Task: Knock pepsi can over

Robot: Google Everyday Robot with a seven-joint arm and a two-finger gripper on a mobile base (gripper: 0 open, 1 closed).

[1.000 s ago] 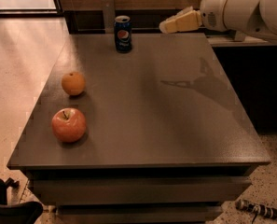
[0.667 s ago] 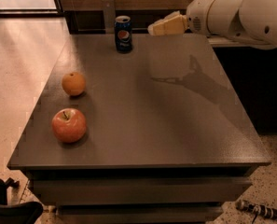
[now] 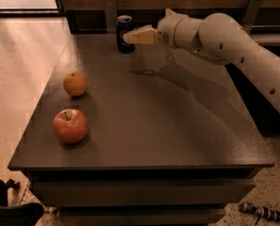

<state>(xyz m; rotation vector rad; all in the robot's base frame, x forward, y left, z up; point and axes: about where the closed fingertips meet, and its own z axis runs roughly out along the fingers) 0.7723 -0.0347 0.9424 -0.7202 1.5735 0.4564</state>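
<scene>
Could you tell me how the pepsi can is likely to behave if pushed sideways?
The pepsi can stands upright, tall and narrow, so it would probably tip. Being cylindrical, it may then roll on the flat table. The end effector is near the height of its top.

Dark table holds pepsi can, orange, apple; gripper hovers at the can.

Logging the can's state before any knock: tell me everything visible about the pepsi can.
The pepsi can is a small dark-blue cylinder with a silver top, metal by its look. It stands upright at the far edge of the table, left of centre. The gripper reaches in from the right, its tip overlapping the can's front; contact cannot be told.
</scene>
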